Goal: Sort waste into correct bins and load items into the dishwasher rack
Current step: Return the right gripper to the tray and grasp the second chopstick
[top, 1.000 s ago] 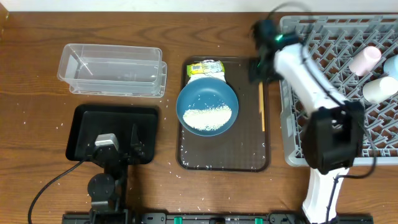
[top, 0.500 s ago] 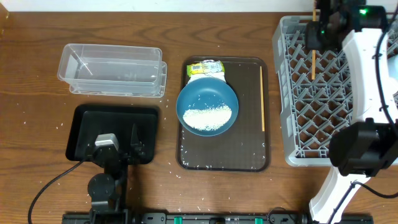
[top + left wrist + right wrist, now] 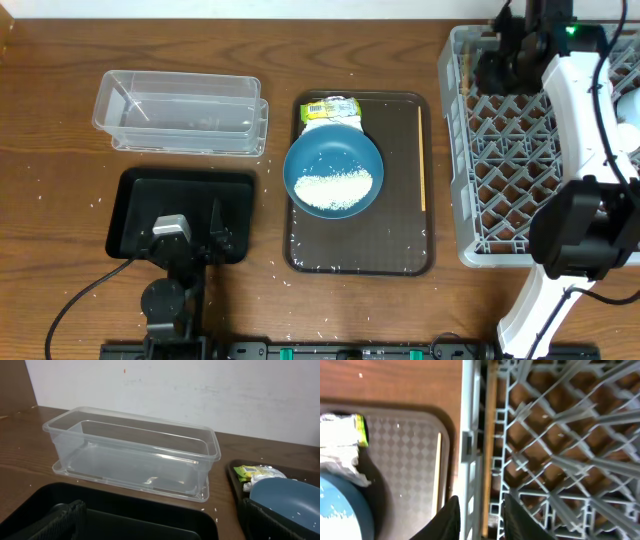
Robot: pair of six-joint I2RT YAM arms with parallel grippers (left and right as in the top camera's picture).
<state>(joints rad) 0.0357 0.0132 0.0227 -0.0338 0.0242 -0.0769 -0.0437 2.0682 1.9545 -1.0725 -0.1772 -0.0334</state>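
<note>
My right gripper (image 3: 503, 62) hovers over the far left corner of the grey dishwasher rack (image 3: 470, 200). In the right wrist view its jaws (image 3: 480, 521) stand apart, and a wooden chopstick (image 3: 490, 435) lies between them just inside the rack wall, touching neither finger. A second chopstick (image 3: 422, 160) rests on the brown tray (image 3: 400, 250). There too sits the dark-blue bowl (image 3: 333, 150) with rice (image 3: 333, 190), the yellow-green wrapper (image 3: 330, 107) behind it. My left gripper (image 3: 193, 236) is wide open and empty over the black tray (image 3: 135, 195).
The clear tub (image 3: 180, 112) stands empty at the back left. Loose rice grains (image 3: 275, 265) are scattered on the wood near the brown tray and the black tray. The right arm (image 3: 590, 130) reaches across the rack and hides much of its right side.
The right arm carried a chopstick from the brown tray to the rack's far left corner and lowered it in; its jaws have now parted. The left arm stayed still.
</note>
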